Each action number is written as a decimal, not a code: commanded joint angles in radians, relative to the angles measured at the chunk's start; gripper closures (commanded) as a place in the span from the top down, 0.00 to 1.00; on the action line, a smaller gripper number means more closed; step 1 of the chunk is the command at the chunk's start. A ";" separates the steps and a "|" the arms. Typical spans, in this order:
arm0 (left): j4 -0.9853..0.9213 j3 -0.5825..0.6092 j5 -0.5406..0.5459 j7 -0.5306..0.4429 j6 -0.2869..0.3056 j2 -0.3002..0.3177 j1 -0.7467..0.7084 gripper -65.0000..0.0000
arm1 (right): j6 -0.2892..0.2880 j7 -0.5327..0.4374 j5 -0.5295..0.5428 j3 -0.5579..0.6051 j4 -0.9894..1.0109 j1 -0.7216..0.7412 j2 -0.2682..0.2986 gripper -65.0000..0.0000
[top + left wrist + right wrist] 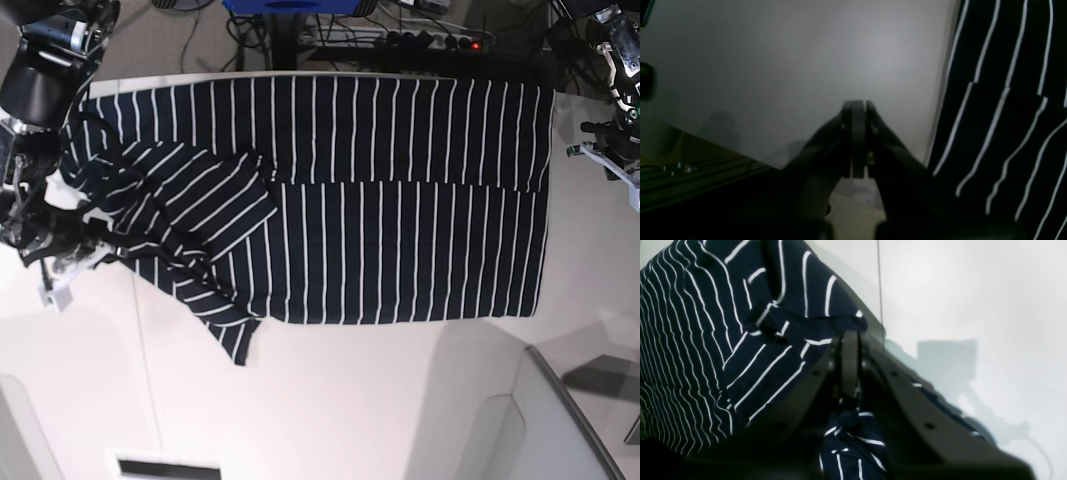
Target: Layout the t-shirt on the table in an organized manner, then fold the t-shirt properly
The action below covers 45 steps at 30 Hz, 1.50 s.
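The t-shirt [400, 200], dark navy with thin white stripes, lies spread across the white table [350, 400], its body flat and one sleeve [190, 230] folded and rumpled at the left. My right gripper [85, 250] sits at that rumpled left edge. In the right wrist view its jaws [850, 336] are pressed together with the striped fabric [740, 340] bunched at the tips. My left gripper [612, 160] hovers off the shirt's right edge. In the left wrist view it [858, 104] is shut on nothing, over bare table [806, 66] beside the shirt [1007, 116].
Cables and a power strip [400, 35] lie beyond the table's far edge. A thin seam [145, 380] runs across the tabletop at the left. A pale curved panel [560, 420] fills the near right corner. The table edge [750, 160] shows below the left gripper.
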<state>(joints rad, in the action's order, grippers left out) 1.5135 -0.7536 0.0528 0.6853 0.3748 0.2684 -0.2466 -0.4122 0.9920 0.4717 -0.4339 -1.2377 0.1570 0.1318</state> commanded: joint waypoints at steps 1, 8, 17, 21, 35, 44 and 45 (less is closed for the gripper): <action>0.014 -0.005 0.002 -0.017 -0.004 0.016 0.005 0.00 | -0.006 -0.009 0.017 -0.001 -0.023 0.022 0.013 0.19; 0.012 -0.010 0.003 -0.019 -0.004 0.016 0.002 0.00 | -0.006 -0.060 0.017 -0.001 -0.011 0.036 0.018 0.61; 0.012 -0.013 0.003 -0.019 -0.004 0.016 0.000 0.00 | -0.007 -0.097 0.014 0.000 0.177 0.112 0.048 0.57; 0.012 -0.014 0.003 -0.019 -0.004 0.016 0.000 0.00 | -0.007 -0.109 0.014 0.004 0.180 0.105 0.048 0.57; 0.012 -0.013 0.002 -0.019 -0.004 0.016 0.003 0.00 | -0.007 -0.091 0.014 0.005 0.183 0.088 0.048 0.02; -0.155 0.013 -0.006 -0.014 -0.003 0.098 0.157 0.00 | -0.007 -0.089 0.017 0.000 0.175 0.085 0.047 0.01; -0.207 0.036 -0.003 -0.014 -0.003 0.122 0.195 0.00 | -0.007 -0.089 0.017 0.000 0.175 0.085 0.047 0.01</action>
<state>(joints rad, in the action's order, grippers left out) 1.2884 -0.7116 0.0490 0.6849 0.3775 0.3710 -0.0566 -0.4129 0.9127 0.4728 -0.4305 -1.0435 0.2203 0.1650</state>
